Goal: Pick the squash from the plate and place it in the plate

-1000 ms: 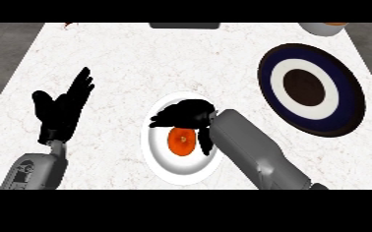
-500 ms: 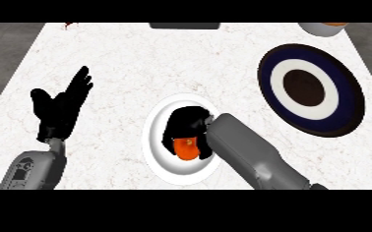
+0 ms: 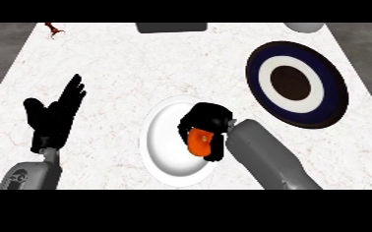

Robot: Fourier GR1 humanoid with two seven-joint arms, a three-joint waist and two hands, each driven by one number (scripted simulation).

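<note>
Since a second ago your right hand (image 3: 207, 120) has curled round the squash (image 3: 198, 143) on the white plate (image 3: 163, 142); lift next, toward the blue plate (image 3: 330, 86).

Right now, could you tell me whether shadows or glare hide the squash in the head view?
Head view: even light, no glare; the orange squash on the white round plate is partly hidden only by the curled black right robot hand, not by shadow.

Squash (image 3: 198, 143) covered only at its edges by curled fingers of right hand (image 3: 207, 120); most of it exposed below them. White plate (image 3: 161, 142) partly masked beneath same fingers. Small reddish item (image 3: 52, 29), well beyond left hand's fingertips, too small to identify.
</note>
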